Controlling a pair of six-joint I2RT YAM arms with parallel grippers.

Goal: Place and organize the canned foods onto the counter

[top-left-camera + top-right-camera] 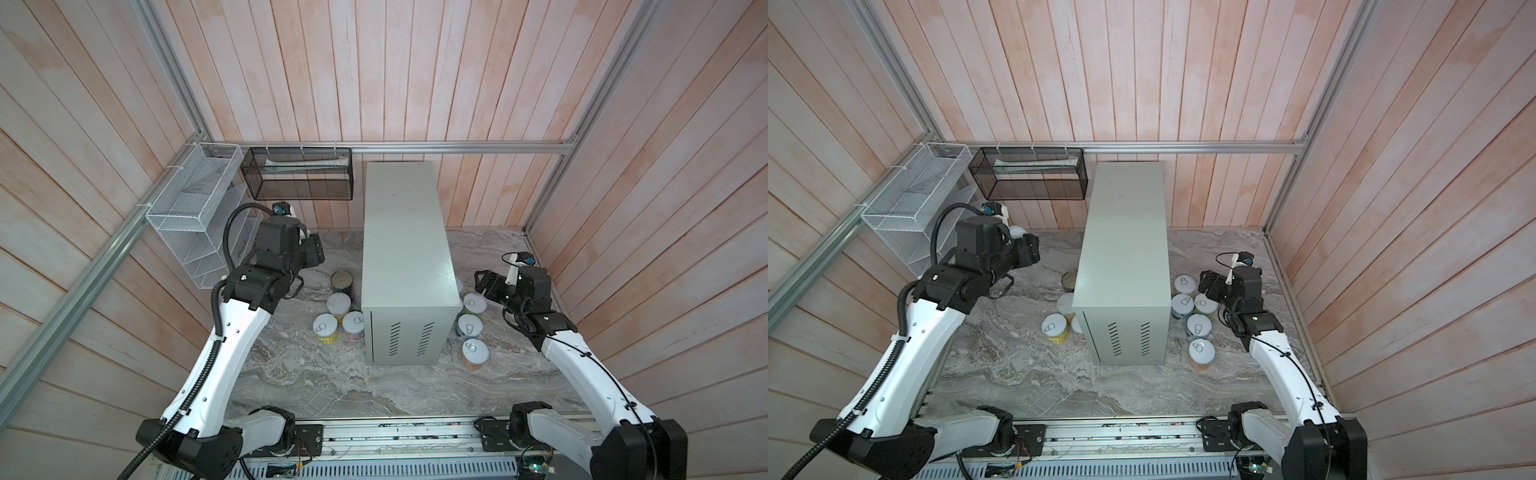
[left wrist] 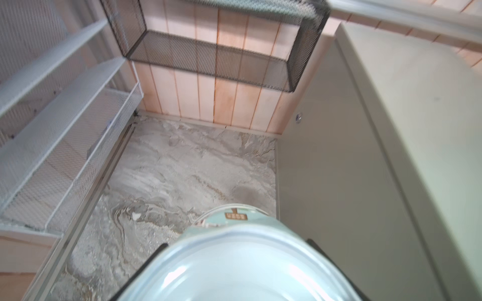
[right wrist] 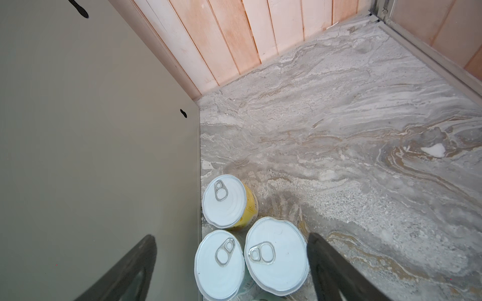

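Both top views: holds the left gripper (image 1: 311, 250) raised beside the tall grey-green box (image 1: 405, 232), top bare; leaves loose tins (image 1: 338, 302) upright on the bench (image 1: 316, 374) either side. Left wrist: clamps a pale-blue tin (image 2: 234, 260) across its wall. Right wrist: spreads the right gripper (image 3: 232, 238) wide over three of them. Probably stiff, smooth, fairly heavy; best squeezed mid-wall, kept level.
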